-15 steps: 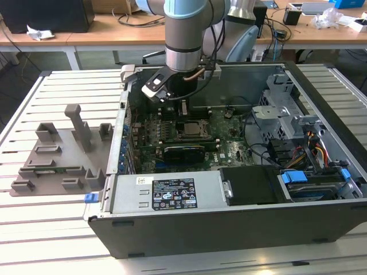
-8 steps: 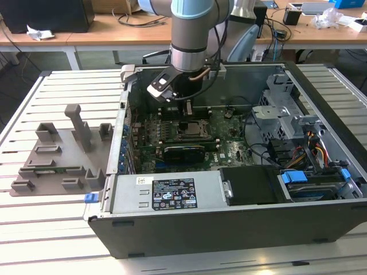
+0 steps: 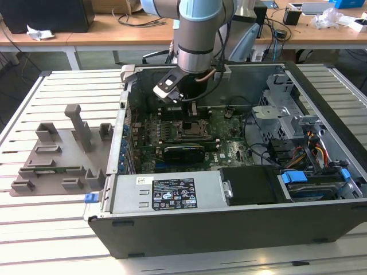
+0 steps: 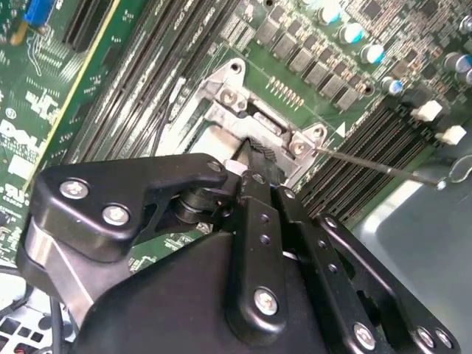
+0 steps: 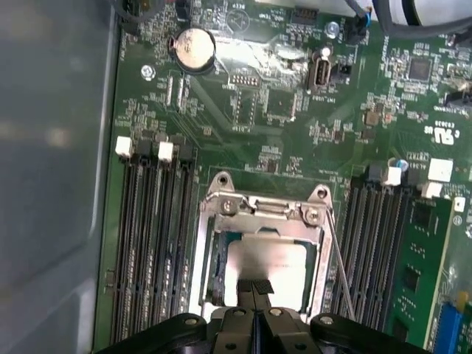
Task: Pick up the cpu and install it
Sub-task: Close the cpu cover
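CPU [image 5: 273, 258] is lying flat inside the socket frame [image 5: 262, 210], silvery top up, w/ the frame's metal edges around it. We're seeing the gripper [image 5: 254, 286] hanging over the CPU's near edge, fingers pressed together and pinching nothing. Whether the tips are touching the chip, we can't tell. A thin metal lever [image 5: 339, 265] is running along one side of the frame. Memory slots [image 5: 151, 236] are flanking the socket on both sides, approx. mid-motherboard [image 5: 280, 110]. A coin battery [image 5: 193, 50] is sitting farther up the board. In the exterior view the arm [image 3: 198, 34] is reaching down into the open PC case [image 3: 172, 229]. A grey tray [image 3: 57, 154] is resting by the slatted table's [image 3: 34, 217] edge at the exterior view's left.
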You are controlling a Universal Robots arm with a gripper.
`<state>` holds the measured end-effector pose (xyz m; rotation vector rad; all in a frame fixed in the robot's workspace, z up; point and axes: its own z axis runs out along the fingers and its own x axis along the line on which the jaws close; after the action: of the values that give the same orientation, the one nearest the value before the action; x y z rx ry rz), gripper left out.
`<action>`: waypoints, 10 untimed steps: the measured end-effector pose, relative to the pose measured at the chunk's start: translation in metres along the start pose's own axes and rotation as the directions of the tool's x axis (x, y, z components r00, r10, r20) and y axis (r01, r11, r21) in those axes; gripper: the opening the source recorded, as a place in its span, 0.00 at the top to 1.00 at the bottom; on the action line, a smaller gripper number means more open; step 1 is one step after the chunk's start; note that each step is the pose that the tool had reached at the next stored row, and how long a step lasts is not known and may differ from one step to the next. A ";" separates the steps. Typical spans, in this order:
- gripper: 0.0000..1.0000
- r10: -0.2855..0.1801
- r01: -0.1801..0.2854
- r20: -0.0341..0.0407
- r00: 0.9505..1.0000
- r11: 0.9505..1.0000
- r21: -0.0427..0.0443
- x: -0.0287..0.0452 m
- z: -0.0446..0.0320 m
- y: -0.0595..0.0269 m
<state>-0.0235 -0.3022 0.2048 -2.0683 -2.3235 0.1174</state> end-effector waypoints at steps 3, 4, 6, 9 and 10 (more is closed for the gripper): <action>0.89 -0.005 0.005 -0.018 1.000 1.000 0.003 -0.0010 -0.0005 0.0097; 0.89 -0.006 0.006 -0.024 1.000 1.000 0.005 -0.0015 -0.0007 0.0133; 0.89 -0.010 0.010 -0.045 0.999 1.000 0.006 -0.0024 -0.0013 0.0212; 0.89 -0.013 0.014 -0.058 0.998 1.000 0.005 -0.0029 -0.0035 0.0253; 0.89 -0.013 0.014 -0.058 0.998 1.000 0.005 -0.0030 -0.0057 0.0251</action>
<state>0.0021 -0.3021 0.2087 -2.0250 -2.3008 0.0626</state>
